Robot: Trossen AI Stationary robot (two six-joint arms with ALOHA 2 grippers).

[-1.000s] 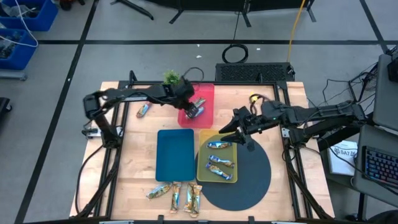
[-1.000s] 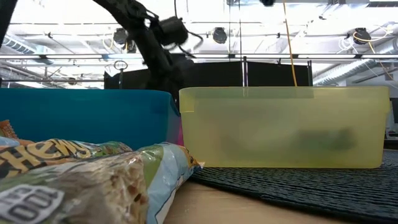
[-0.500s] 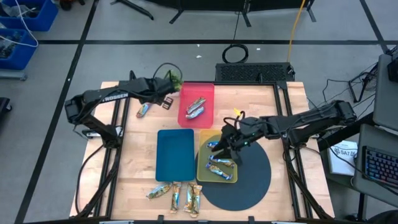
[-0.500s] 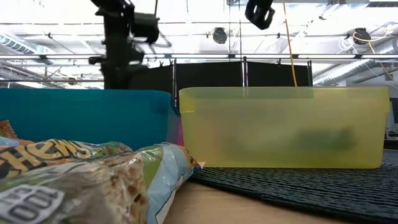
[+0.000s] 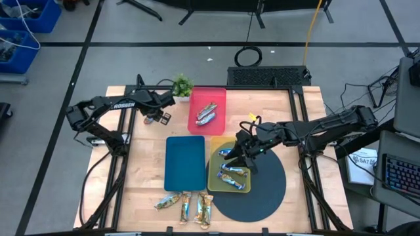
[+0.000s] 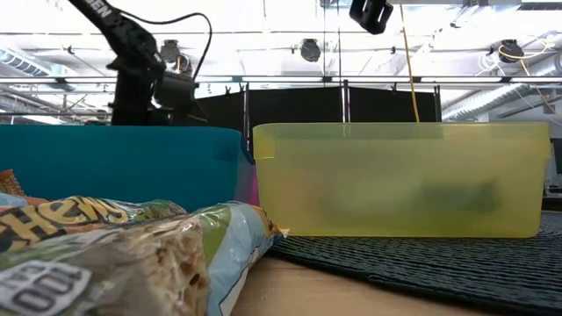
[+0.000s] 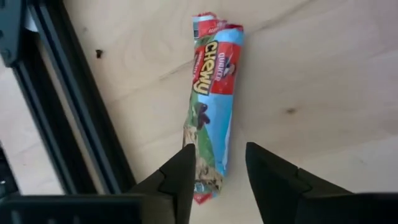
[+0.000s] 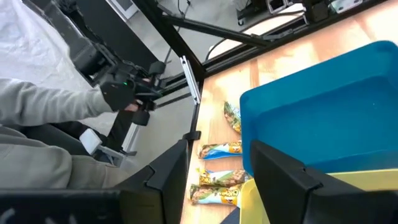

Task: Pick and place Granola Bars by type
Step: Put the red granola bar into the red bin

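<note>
One granola bar point(image 7: 214, 99) in a blue and red wrapper lies flat on the wood near the table's left edge. My left gripper point(image 7: 219, 177) hangs over it, open, with a finger on either side of one end; in the high view the left gripper point(image 5: 157, 117) partly hides that bar. Two bars point(image 5: 207, 113) lie in the red tray point(image 5: 220, 95). My right gripper point(image 5: 239, 154) is open above the yellow tray point(image 5: 211, 176), which holds three blue-wrapped bars point(image 5: 232, 170). Four more bars point(image 5: 186, 205) lie at the near edge. The blue tray point(image 5: 185, 162) holds nothing.
A small green plant point(image 5: 182, 84) stands just beyond my left gripper. A round black mat point(image 5: 266, 187) lies under the yellow tray's right side. Black frame rails point(image 7: 74, 112) run close beside the lone bar. A person's grey sleeve point(image 8: 43, 118) shows beyond the table.
My left gripper has swung from over the red tray toward the table's left edge and come down over the lone bar; a bar it carried now lies in the red tray. My right gripper moved left and nearer, over the yellow tray, then kept still.
</note>
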